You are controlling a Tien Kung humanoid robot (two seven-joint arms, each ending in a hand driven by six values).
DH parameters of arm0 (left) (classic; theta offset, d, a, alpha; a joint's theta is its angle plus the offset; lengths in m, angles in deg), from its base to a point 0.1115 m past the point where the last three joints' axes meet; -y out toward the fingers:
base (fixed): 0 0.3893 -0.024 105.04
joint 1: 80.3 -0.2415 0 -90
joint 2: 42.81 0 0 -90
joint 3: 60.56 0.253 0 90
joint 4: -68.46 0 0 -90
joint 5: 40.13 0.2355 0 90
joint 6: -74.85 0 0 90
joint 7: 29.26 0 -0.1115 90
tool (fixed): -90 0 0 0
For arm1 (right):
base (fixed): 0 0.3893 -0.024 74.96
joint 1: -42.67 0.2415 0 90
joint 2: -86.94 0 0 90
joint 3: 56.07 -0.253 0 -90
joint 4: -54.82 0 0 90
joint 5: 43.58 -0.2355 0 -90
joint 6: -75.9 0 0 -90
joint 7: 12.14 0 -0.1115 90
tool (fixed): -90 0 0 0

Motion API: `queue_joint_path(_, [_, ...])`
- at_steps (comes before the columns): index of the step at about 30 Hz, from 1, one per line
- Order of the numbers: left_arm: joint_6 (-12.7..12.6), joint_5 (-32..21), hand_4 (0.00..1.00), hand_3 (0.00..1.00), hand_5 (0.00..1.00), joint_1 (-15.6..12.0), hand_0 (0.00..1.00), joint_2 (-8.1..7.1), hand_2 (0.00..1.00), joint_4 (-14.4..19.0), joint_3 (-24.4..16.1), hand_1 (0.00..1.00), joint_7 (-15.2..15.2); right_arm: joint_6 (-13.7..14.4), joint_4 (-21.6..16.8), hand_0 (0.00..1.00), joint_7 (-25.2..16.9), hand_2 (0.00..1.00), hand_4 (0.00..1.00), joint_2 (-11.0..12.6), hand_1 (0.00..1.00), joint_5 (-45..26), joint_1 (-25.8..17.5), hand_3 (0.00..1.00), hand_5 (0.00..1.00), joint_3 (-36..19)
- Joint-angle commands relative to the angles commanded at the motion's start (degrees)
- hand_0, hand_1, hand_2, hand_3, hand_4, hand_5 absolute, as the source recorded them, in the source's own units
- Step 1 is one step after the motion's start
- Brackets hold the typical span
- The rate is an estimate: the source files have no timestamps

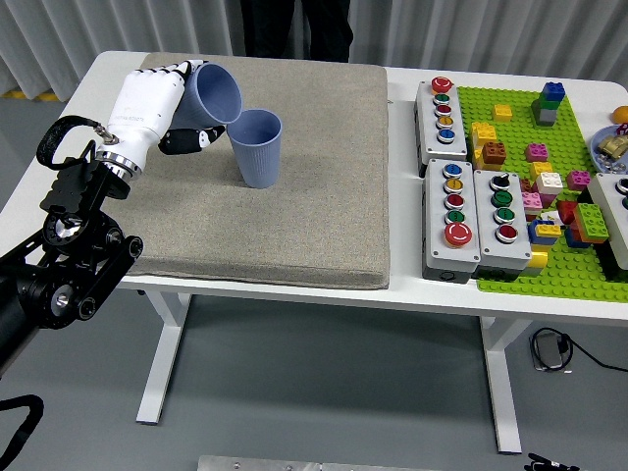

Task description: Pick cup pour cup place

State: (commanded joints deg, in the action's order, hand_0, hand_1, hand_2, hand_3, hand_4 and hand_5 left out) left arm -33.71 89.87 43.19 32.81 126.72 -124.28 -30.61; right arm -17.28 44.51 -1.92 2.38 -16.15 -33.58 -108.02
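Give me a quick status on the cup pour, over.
Left hand shut on tilted blue cup, mouth over the upright blue cup on the grey mat. Right hand not in view. Nothing in the way.

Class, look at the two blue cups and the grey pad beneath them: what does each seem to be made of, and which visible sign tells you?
Standing cup and tilted cup in the left hand: probably matte plastic, given the even blue colour, no gloss and faint vertical ribbing. Pad: likely woven fabric over foam, from its speckled weave and soft, rounded edges.
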Motion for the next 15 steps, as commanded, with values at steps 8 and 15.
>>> queue_joint_path(8, [-0.54, 0.00, 0.650, 0.837, 0.104, 0.38, 0.524, -0.96, 0.621, -0.15, 1.43, 0.559, -0.83, -0.06, 0.00, 0.659, -0.05, 0.678, 0.445, 0.05, 0.655, -0.35, -0.03, 0.647, 0.116, 0.33])
queue_joint_path(15, [-0.44, 0.00, 0.649, 0.836, 0.106, 1.75, 0.525, -1.62, 0.621, 0.02, 3.21, 0.559, -1.32, -0.03, 0.00, 0.658, -0.10, 0.679, 0.444, 0.11, 0.654, -0.51, 0.08, 0.646, 0.116, 0.39])
